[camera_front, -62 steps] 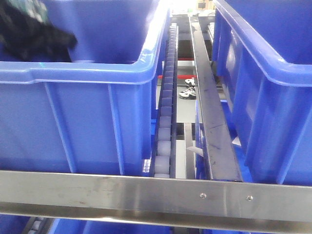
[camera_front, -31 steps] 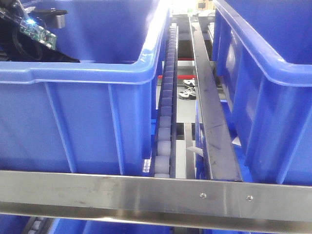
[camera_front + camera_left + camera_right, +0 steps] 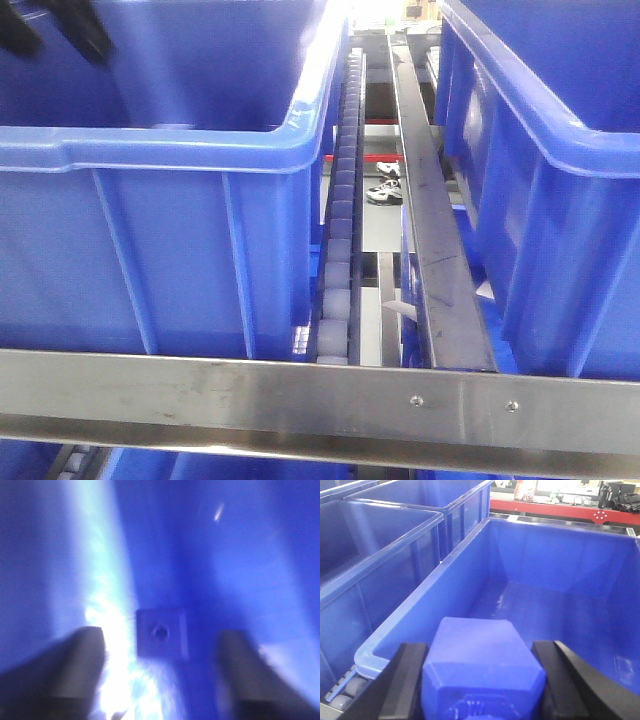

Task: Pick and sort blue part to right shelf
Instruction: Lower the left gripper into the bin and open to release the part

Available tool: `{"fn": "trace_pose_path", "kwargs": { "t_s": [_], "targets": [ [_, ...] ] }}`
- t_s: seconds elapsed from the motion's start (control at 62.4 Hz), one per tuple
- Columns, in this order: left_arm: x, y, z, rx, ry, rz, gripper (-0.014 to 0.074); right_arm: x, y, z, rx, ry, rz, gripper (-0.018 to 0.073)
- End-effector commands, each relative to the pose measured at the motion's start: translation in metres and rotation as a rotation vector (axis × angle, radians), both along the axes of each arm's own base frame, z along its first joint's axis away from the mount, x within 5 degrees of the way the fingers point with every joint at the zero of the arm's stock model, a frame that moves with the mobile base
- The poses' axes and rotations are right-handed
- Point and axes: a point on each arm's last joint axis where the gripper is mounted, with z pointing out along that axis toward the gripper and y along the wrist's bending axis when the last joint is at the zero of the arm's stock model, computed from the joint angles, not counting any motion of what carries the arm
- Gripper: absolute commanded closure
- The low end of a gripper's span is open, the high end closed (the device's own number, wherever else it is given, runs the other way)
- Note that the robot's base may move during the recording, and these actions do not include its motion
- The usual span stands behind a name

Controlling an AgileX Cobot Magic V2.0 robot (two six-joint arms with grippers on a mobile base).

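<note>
the steel-framed right shelf (image 3: 440, 260) fills the right side ahead of me, and its large blue plastic bin (image 3: 560, 565) lies open just below and ahead of my right claw (image 3: 487, 680), which i hold above the near rim so the load can drop inside rather than onto the flat steel front rail (image 3: 250, 395). a grey roller track (image 3: 340, 240) runs down beside that bin, to the claw's left. the chunky faceted blue plastic part (image 3: 480, 655) sits squeezed between both black fingers (image 3: 407, 680) of the right claw, jaws closed to its width, gripped on opposite flanks so it should not twist. it is not yet in the bin. my left claw (image 3: 161, 670) is spread wide and carries nothing; beyond its tips, in a blurred view, lies a small square blue piece (image 3: 161, 632) with a round hole. two small screws (image 3: 416, 401) dot the rail.
</note>
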Motion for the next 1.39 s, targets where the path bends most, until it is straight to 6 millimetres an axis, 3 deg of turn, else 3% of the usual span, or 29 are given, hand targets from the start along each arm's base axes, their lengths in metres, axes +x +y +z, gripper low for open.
{"fn": "trace_pose_path", "kwargs": {
  "t_s": [0.0, 0.08, 0.24, 0.416, 0.529, 0.769, 0.913, 1.169, 1.377],
  "targets": [
    [-0.035, 0.009, 0.035, -0.065, -0.194, 0.003, 0.0281, -0.002, 0.0, 0.016, 0.006, -0.109, 0.015, 0.0273],
    [-0.074, 0.02, 0.042, -0.09, -0.277, 0.005, 0.0368, -0.001, 0.001, 0.016, 0.004, -0.103, 0.015, 0.0273],
    [-0.127, 0.035, 0.046, -0.123, -0.394, 0.006, 0.0474, 0.014, 0.007, 0.02, -0.019, -0.034, 0.016, 0.0273],
    [-0.175, 0.049, 0.038, -0.145, -0.473, 0.005, 0.0471, 0.041, 0.018, 0.043, -0.001, 0.069, 0.013, 0.0274],
    [-0.195, 0.054, 0.032, -0.153, -0.501, 0.004, 0.0471, 0.069, 0.028, 0.061, -0.007, 0.174, -0.002, 0.0274],
    [-0.211, 0.058, 0.025, -0.154, -0.496, 0.0, 0.0471, 0.137, 0.05, 0.084, -0.083, 0.454, -0.079, 0.0274],
    [-0.212, 0.056, 0.024, -0.159, -0.489, -0.026, 0.0471, 0.181, 0.051, 0.083, -0.119, 0.585, -0.176, 0.0274],
    [-0.213, 0.053, 0.024, -0.172, -0.48, -0.057, 0.0471, 0.243, 0.013, 0.056, -0.119, 0.683, -0.36, 0.0274],
    [-0.213, 0.053, 0.024, -0.171, -0.477, -0.057, 0.0471, 0.289, -0.001, 0.014, -0.135, 0.742, -0.379, 0.0274]
  ]
}}
